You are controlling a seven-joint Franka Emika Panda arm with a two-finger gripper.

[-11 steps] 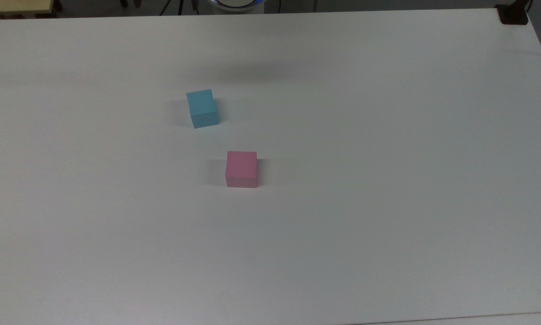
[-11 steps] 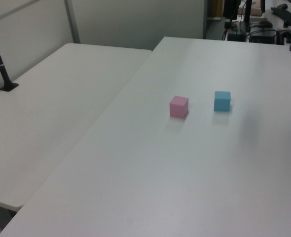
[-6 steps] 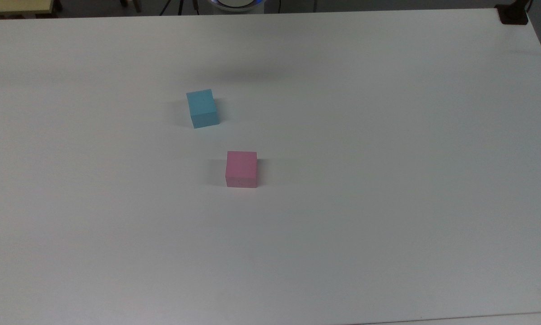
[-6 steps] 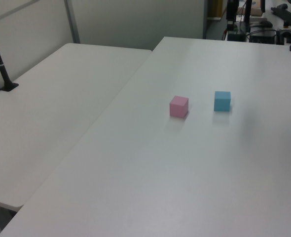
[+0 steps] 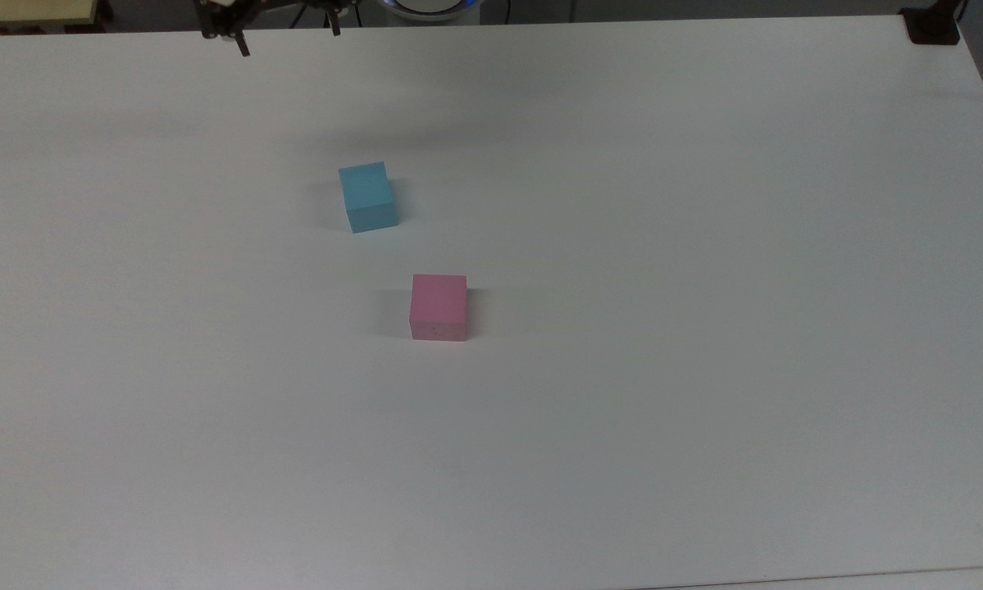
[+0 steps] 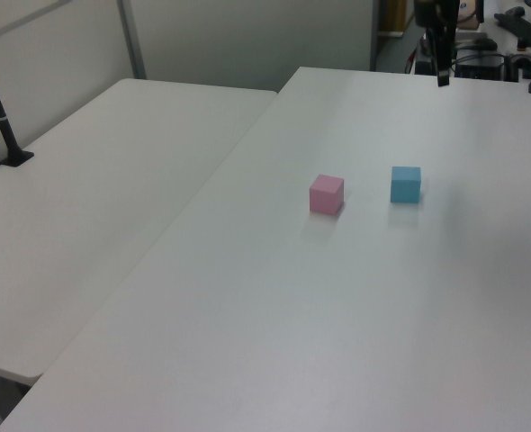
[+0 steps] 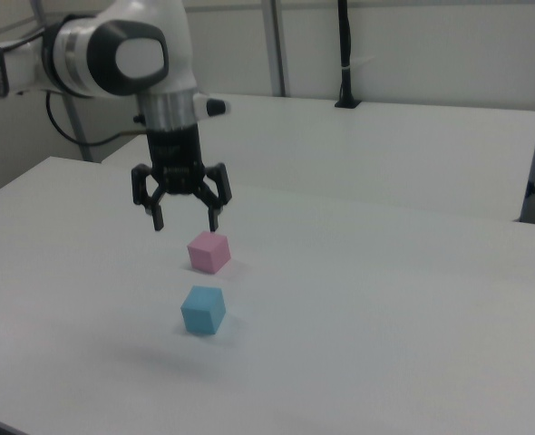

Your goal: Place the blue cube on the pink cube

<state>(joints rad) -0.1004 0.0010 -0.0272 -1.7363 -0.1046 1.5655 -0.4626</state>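
The gripper (image 7: 184,220) hangs in the air above the white table (image 7: 385,317) with its two dark fingers (image 7: 156,214) spread wide apart and nothing between them, pointing straight down from the white arm (image 7: 113,54). In the right view the blue cube (image 7: 202,310) sits on the table below the spread jaws, clear of both fingertips and a little toward the right view's right of their midline, while the pink cube (image 7: 209,252) appears just under the fingertips and slightly toward the right view's right; how far behind the jaws it lies cannot be told from the right view. In the top view the fingertips (image 5: 243,45) poke in at the upper edge, and the blue cube (image 5: 367,197) lies well below them and toward the top view's right, with the pink cube (image 5: 439,306) farther down and right again. In the left view the gripper (image 6: 441,63) shows near the top edge, with the blue cube (image 6: 405,184) lower down on the table (image 6: 337,315) and the pink cube (image 6: 326,194) near it on the left view's left. The two cubes stand flat on the table, near each other but apart, neither touched by the jaws.
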